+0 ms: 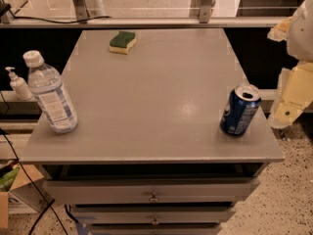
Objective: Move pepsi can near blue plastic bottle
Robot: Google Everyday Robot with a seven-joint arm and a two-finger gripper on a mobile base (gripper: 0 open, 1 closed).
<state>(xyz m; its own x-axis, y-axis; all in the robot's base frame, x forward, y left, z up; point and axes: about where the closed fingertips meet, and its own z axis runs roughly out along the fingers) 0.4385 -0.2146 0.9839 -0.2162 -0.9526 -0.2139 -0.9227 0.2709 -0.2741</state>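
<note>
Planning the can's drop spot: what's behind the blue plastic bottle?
A white pump bottle past the table edge; whatever the blue plastic bottle covers is hidden. The gripper hangs far right.

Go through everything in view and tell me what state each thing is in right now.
pepsi can: upright on the table, near its right front corner, not held.
blue plastic bottle: upright, white cap on, near the left front edge.
sponge: lying flat, green side up, at the far end.
pump bottle: upright, off the table, at left.
gripper: off the table's right edge, apart from the can.
</note>
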